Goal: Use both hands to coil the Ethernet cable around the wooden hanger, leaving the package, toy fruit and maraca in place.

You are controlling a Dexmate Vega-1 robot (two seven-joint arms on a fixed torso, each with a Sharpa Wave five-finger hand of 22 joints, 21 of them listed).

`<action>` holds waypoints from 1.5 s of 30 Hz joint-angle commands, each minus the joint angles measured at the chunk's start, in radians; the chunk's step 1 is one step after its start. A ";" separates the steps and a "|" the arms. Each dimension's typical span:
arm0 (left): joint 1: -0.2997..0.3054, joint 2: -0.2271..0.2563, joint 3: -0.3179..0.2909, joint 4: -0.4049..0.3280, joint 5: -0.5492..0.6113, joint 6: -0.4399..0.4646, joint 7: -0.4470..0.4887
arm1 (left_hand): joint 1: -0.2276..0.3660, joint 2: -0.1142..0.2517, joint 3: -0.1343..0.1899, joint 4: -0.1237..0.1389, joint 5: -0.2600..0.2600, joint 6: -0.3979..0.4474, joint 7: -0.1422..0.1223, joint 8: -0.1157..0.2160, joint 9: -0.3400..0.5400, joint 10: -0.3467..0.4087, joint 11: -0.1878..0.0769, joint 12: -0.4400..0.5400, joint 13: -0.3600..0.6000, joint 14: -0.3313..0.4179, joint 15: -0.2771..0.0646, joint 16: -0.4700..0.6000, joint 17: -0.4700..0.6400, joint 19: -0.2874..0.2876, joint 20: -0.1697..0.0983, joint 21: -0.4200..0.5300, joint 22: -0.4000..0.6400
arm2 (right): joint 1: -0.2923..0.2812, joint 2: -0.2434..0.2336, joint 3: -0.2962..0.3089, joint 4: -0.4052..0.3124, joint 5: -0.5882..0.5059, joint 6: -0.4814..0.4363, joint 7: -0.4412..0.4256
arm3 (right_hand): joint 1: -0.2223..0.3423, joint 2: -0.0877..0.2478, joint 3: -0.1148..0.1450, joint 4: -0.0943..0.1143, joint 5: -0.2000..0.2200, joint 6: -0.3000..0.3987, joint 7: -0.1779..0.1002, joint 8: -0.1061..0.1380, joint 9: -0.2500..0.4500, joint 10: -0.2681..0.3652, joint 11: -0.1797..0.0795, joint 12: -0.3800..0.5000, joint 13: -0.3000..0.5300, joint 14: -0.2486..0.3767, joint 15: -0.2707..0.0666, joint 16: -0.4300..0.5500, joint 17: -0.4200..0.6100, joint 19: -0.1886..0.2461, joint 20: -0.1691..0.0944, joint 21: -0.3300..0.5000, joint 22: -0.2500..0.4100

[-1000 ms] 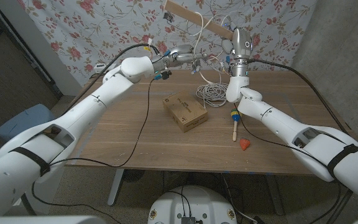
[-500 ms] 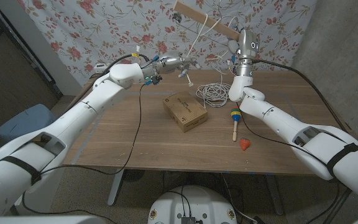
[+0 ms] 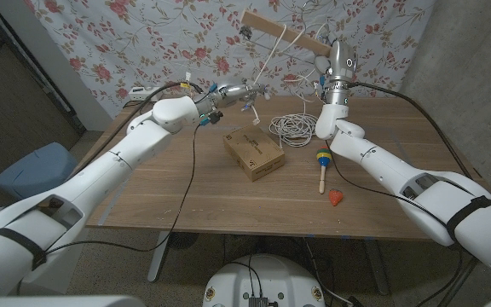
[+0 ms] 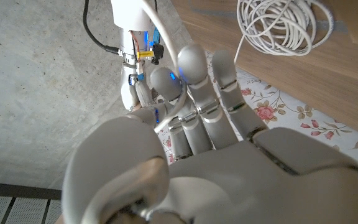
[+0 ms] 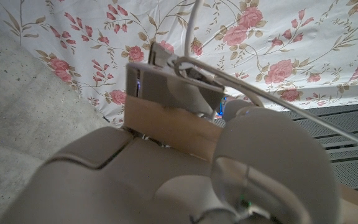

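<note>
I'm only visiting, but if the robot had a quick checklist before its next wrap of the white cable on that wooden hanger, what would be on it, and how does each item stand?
1. Right hand grips the wooden hanger, raised above the table: ok.
2. Left hand holds the Ethernet cable: ok; the strand runs through its fingers.
3. Slack left to wind: ok; a loose coil lies on the table.
4. Package, maraca and toy fruit clear of the cable: ok.
5. Turns already on the hanger sit tight: cannot tell.

The head view looks down over the table (image 3: pixel 186 205); both wrist views sit close behind their hands.
</note>
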 commanded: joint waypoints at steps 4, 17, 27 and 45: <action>-0.021 0.020 0.084 -0.026 0.144 0.130 0.027 | -0.012 0.002 0.024 -0.005 -0.020 0.019 0.084 0.041 0.051 0.077 -0.007 0.018 -0.014 0.007 0.006 0.023 -0.020 0.005 0.006 -0.002 0.005 | 0.007 0.005 0.019 0.016 -0.001 0.040 -0.003 | -0.029 0.046 0.004 -0.001 0.008 -0.003 0.001 0.004 0.004 0.003 0.003 -0.002 0.000 0.011 -0.079 0.002 -0.001 -0.001 -0.107 0.001 0.002; 0.091 -0.005 -0.091 -0.045 0.073 0.073 0.291 | -0.019 -0.002 0.038 -0.011 -0.042 0.006 0.074 0.045 0.049 0.058 -0.023 0.037 -0.004 -0.005 0.000 0.038 -0.050 0.003 0.006 -0.006 -0.019 | 0.021 -0.019 -0.012 0.058 -0.045 0.110 -0.003 | -0.030 0.045 0.003 -0.001 0.008 -0.006 -0.001 0.005 0.003 0.003 0.002 -0.001 0.000 0.009 -0.079 0.002 0.000 -0.003 -0.109 0.000 0.002; 0.022 -0.024 -0.115 -0.005 0.081 0.036 0.328 | -0.026 -0.005 0.046 -0.012 -0.057 0.003 0.067 0.048 0.042 0.057 -0.027 0.033 -0.015 -0.008 -0.008 0.045 -0.069 0.002 -0.001 0.001 -0.023 | 0.015 -0.027 -0.028 0.063 -0.159 0.151 -0.003 | -0.032 0.044 0.003 0.001 0.009 -0.008 -0.003 0.006 0.000 -0.001 0.005 -0.002 0.000 0.006 -0.079 0.001 0.000 -0.009 -0.109 -0.002 0.001; -0.197 -0.061 -0.022 0.134 0.146 0.010 0.162 | -0.038 -0.003 0.060 -0.014 -0.079 0.009 0.067 0.063 0.039 0.056 -0.026 0.041 -0.011 -0.012 -0.007 0.063 -0.082 0.000 -0.003 0.006 -0.026 | -0.020 -0.075 -0.049 -0.002 -0.411 0.235 -0.003 | -0.036 0.042 0.004 0.003 0.011 -0.009 -0.005 0.009 -0.003 -0.009 0.004 -0.003 0.000 -0.003 -0.079 0.000 -0.001 -0.009 -0.111 -0.007 -0.002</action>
